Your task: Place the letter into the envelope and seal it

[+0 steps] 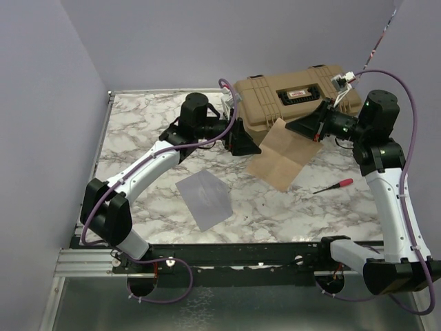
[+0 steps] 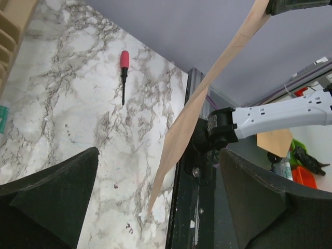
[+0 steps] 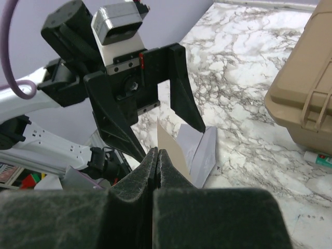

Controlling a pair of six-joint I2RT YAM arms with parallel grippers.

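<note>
envelope point(image 1: 203, 198) lies flat in front, screwdriver point(image 1: 334, 185) beside, toolbox point(image 1: 296, 96) behind the letter point(image 1: 279, 155).

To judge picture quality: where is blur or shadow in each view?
Top external: even light, sharp, no glare. Left wrist: its own jaws dark and soft, screwdriver sharp. Right wrist: its jaws, shut on the letter, blurred in front; table clearer.

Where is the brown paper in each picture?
Top external: the letter is mid-table, just in front of the tan toolbox.
Left wrist: edge-on, a slanting tan strip through the middle.
Right wrist: a tan sliver rising from the shut right gripper, bottom centre.
Shared landmark: the toolbox, top-left corner in left wrist, right edge in right wrist.
</note>
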